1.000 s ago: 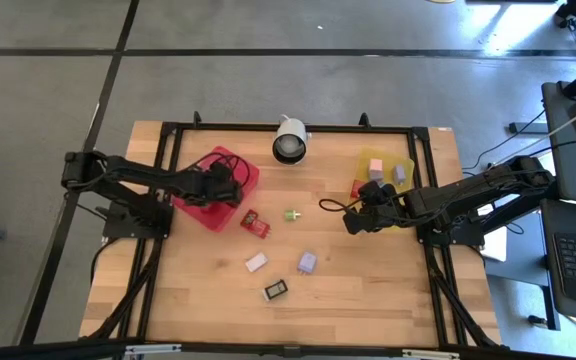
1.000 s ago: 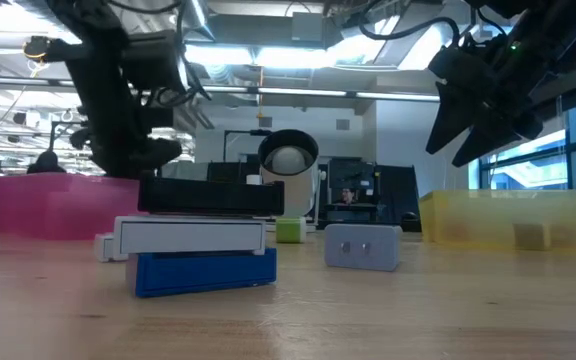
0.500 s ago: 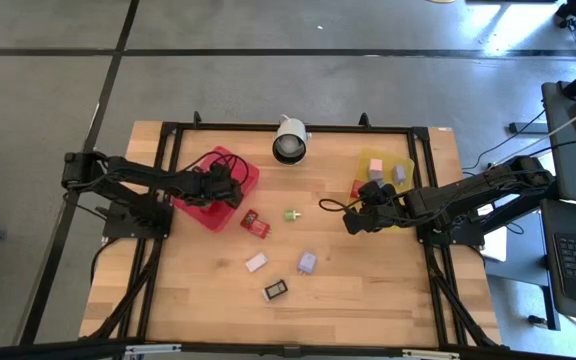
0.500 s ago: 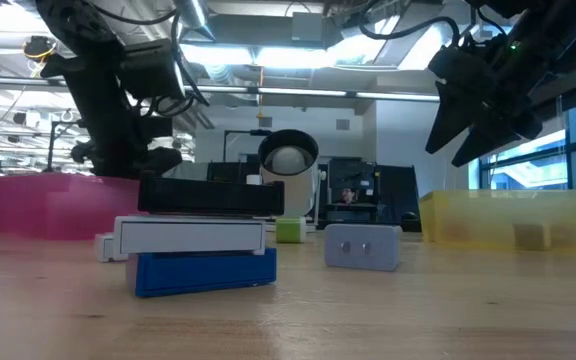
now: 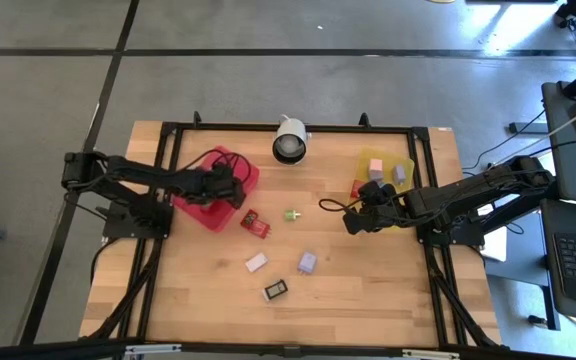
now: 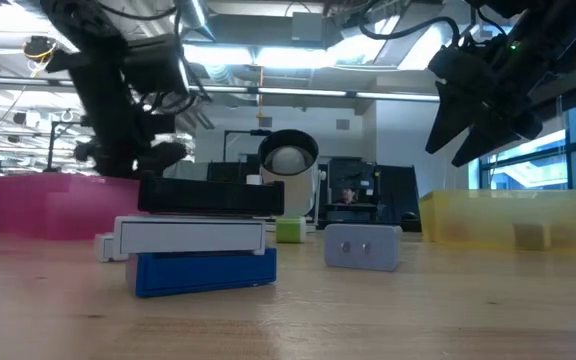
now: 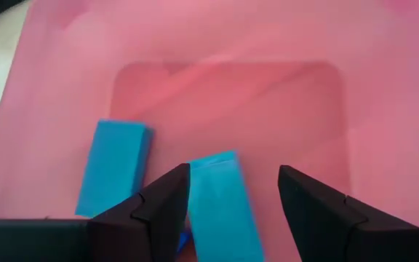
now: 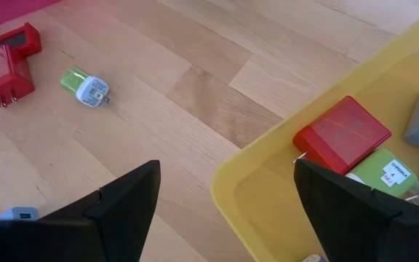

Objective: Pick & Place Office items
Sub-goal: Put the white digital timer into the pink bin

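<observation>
My left gripper (image 5: 232,191) hangs open over the red tray (image 5: 200,212), pointing down. In the left wrist view (image 7: 233,191) a blue block (image 7: 220,207) lies on the tray floor between its fingers, and a second blue block (image 7: 115,167) lies beside it. My right gripper (image 5: 352,222) is open and empty above the table, at the yellow tray's (image 5: 368,158) near left corner. On the wood lie a red piece (image 5: 255,222), a green piece (image 5: 291,214), a white piece (image 5: 256,262), a lilac piece (image 5: 307,262) and a black, white-labelled piece (image 5: 276,290). My left gripper comes from above with the blue block's end (image 7: 211,169) close against one finger (image 7: 167,204) and a clear gap to the other. I cannot tell whether that finger touches the block. The block lies flat on the tray floor.
The yellow tray (image 8: 268,167) holds a red block (image 8: 340,132), a green one (image 8: 384,171) and lilac pieces. A white dome camera (image 5: 289,140) stands at the table's far edge. A black frame (image 5: 168,180) borders the tabletop.
</observation>
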Action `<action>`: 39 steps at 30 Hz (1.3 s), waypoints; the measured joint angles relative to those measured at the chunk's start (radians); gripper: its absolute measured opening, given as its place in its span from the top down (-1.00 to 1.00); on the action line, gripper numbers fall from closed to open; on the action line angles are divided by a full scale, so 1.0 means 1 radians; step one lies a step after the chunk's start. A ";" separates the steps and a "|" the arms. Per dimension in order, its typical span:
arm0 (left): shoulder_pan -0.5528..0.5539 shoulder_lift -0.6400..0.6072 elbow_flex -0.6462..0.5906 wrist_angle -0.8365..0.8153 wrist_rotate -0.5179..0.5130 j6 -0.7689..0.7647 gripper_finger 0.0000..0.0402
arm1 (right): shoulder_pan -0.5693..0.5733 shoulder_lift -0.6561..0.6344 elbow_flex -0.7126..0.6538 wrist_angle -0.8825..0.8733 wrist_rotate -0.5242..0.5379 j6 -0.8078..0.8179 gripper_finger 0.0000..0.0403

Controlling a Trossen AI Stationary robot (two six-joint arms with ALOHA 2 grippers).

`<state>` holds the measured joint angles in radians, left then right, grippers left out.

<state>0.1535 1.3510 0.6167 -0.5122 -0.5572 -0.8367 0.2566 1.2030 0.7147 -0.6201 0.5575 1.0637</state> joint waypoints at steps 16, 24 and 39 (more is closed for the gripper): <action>-0.184 0.000 0.239 0.187 0.249 0.143 0.16 | 0.000 0.000 0.000 0.000 0.000 0.000 -0.58; -0.439 0.110 0.202 0.501 0.239 0.162 0.19 | 0.000 0.000 0.000 0.002 0.000 0.000 -0.58; -0.629 0.427 0.357 0.478 0.267 0.227 -0.18 | 0.000 0.000 0.000 0.010 0.000 0.000 -0.58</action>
<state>-0.4753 1.7782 0.9739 -0.0343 -0.2904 -0.6100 0.2569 1.2030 0.7147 -0.6100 0.5575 1.0640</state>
